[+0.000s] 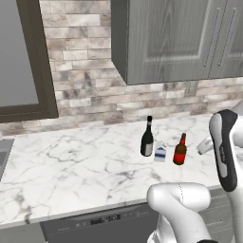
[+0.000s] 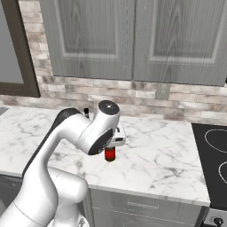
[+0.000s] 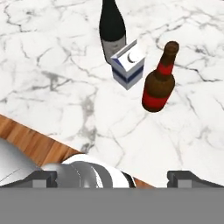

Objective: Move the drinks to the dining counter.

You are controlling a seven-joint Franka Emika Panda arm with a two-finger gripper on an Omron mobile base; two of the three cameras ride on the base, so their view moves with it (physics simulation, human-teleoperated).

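Observation:
Three drinks stand close together on the marble counter (image 1: 71, 166) with the dishwasher below it. They are a tall black wine bottle (image 1: 147, 137) (image 3: 112, 30), a small blue-and-white milk carton (image 1: 160, 152) (image 3: 128, 65) and a red-brown beer bottle (image 1: 180, 150) (image 3: 159, 81) (image 2: 110, 154). In the right base view my arm hides most of them. My gripper (image 3: 114, 178) hangs above the counter's front edge on the near side of the drinks, open, with nothing between its fingertips (image 3: 43, 178). The dining counter is out of view.
Grey wall cabinets (image 1: 175, 38) hang over the back of the counter. A sink (image 1: 2, 156) lies at the far left and a black cooktop (image 2: 215, 150) at the far right. The dark dishwasher (image 1: 99, 222) sits below the front edge, with wood floor (image 3: 30, 140) beneath.

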